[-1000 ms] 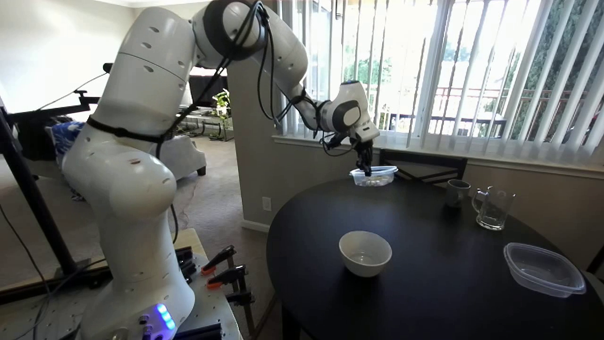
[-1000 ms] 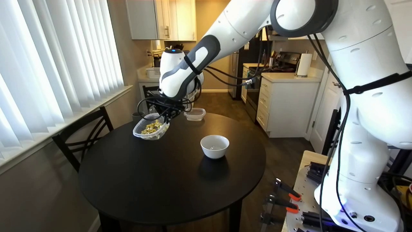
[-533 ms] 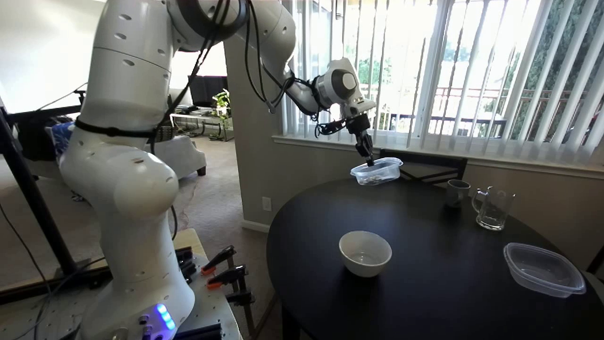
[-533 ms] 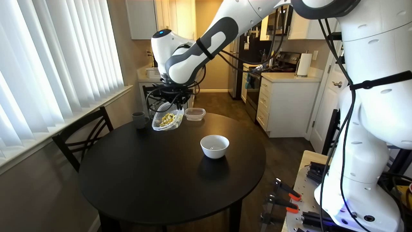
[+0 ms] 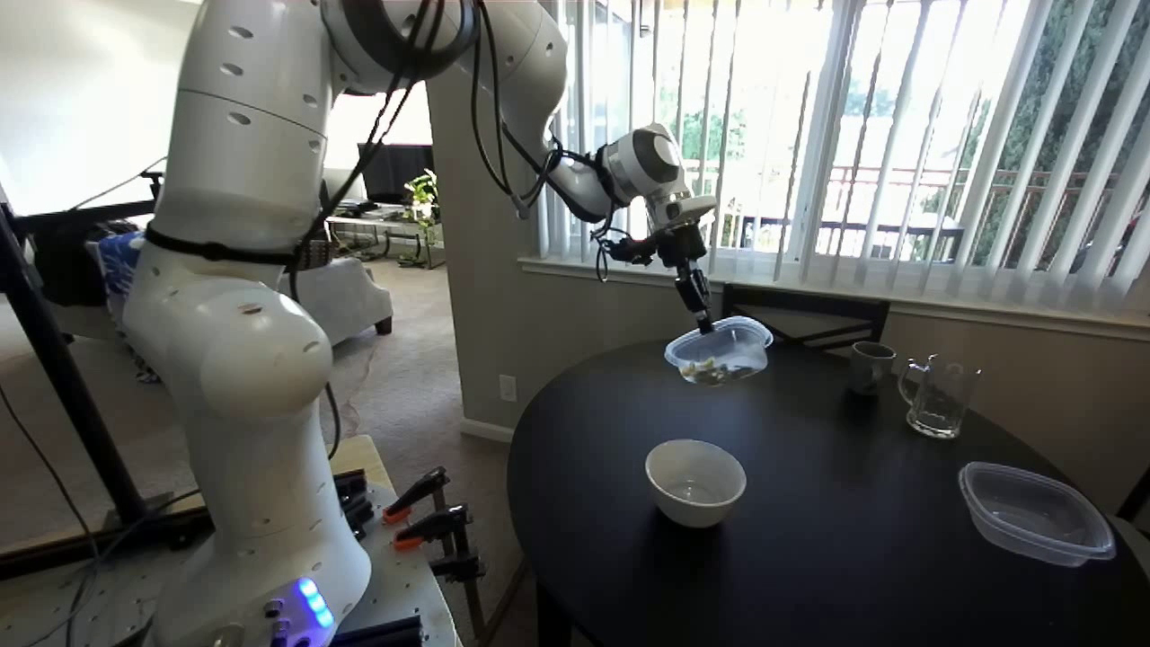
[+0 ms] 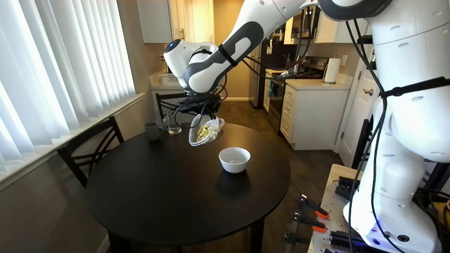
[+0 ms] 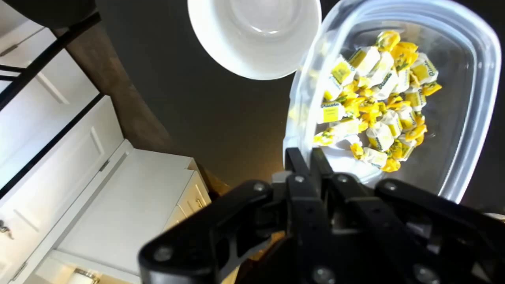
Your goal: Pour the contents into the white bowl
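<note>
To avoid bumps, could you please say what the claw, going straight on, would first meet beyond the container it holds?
Probably the black table near the white bowl; depth is unclear, and the bowl might come first.

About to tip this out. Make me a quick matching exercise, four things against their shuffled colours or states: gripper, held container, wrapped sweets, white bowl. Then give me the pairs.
Things:
1 gripper
2 held container
3 wrapped sweets
4 white bowl

States:
A upright on the table
B yellow and white, heaped together
C black, closed on another listed item
D clear plastic, tilted

Pairs: 1-C, 2-D, 3-B, 4-A
</note>
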You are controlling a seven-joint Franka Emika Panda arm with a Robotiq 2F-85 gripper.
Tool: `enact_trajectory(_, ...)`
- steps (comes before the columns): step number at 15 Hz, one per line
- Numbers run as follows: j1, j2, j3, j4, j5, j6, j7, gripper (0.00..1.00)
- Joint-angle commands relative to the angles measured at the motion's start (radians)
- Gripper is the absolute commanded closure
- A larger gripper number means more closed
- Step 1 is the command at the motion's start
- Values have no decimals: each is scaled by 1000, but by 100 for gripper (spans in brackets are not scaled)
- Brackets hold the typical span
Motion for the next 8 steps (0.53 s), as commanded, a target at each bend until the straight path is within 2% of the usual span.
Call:
enact_trajectory(1,-55,-5,44,-10,-40,-67,11,96)
enact_trajectory(8,-112,-23,52,-95,-57,-150,20,96)
